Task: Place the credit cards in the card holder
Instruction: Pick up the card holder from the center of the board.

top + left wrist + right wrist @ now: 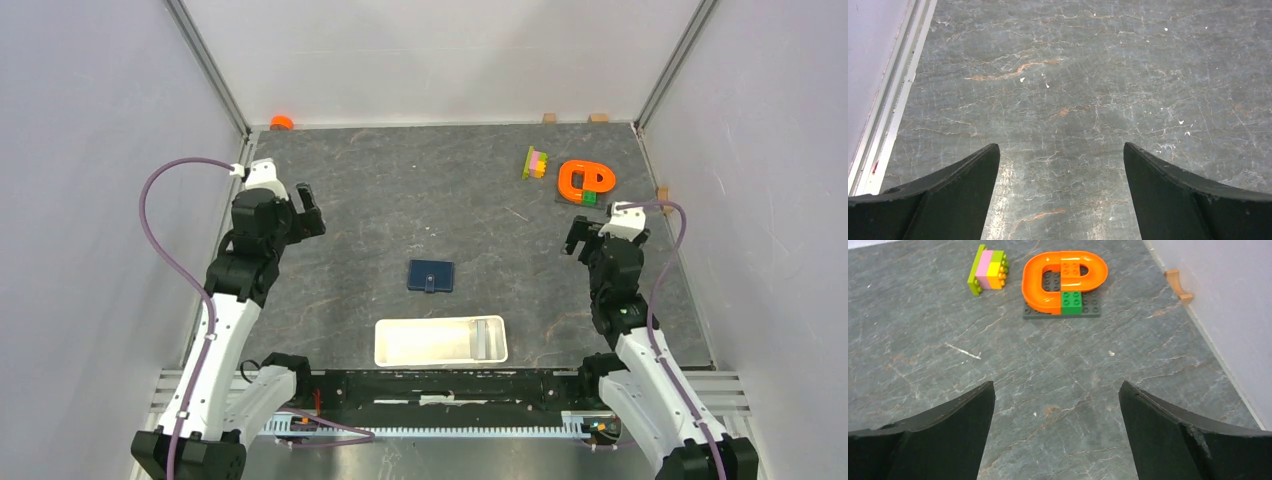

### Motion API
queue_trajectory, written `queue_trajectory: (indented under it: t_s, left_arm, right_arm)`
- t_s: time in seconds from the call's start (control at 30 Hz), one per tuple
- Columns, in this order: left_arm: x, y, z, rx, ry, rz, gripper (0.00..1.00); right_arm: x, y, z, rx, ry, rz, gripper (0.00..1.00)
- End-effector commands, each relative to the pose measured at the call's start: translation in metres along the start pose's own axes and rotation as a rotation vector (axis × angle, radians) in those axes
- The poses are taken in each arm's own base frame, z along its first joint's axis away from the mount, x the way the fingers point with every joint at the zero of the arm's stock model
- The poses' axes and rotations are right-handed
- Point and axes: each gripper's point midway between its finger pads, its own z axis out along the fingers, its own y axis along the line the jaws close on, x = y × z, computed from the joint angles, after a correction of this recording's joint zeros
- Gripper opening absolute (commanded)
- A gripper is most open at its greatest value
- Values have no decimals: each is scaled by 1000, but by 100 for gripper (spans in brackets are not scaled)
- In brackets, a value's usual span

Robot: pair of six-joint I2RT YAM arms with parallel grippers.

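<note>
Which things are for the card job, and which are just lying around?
For the job: navy card holder; grey credit cards, at the right end of the white tray.
Just lying about: orange brick loop on a dark baseplate; lime, pink and yellow brick stack; small orange thing at the back left.

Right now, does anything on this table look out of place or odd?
Nothing looks spilled or broken. The odd ones out are toys at the far right: an orange loop on a dark plate, and a small brick stack tipped on its side. A small orange object also sits alone by the far left corner.
</note>
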Motion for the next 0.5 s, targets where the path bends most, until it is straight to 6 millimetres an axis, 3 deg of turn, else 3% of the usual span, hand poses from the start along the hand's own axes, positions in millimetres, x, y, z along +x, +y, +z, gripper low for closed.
queue_trajectory:
  t_s: [0.0,0.2,0.33,0.47]
  left_arm:
    - [-2,-6,3,18,22,-28,100]
    - [24,-9,17,19,107,-60,100]
    - [42,-53,17,247,213,-96,100]
    - [56,-96,15,479,248,-166,100]
  right_arm:
    - [-27,28,1,-145,-50,-11,98]
    - [-16,89,-1,-478,9,-32,98]
    - [4,142,-15,-763,122,-31,98]
    - [31,194,-32,-926,248,-184,99]
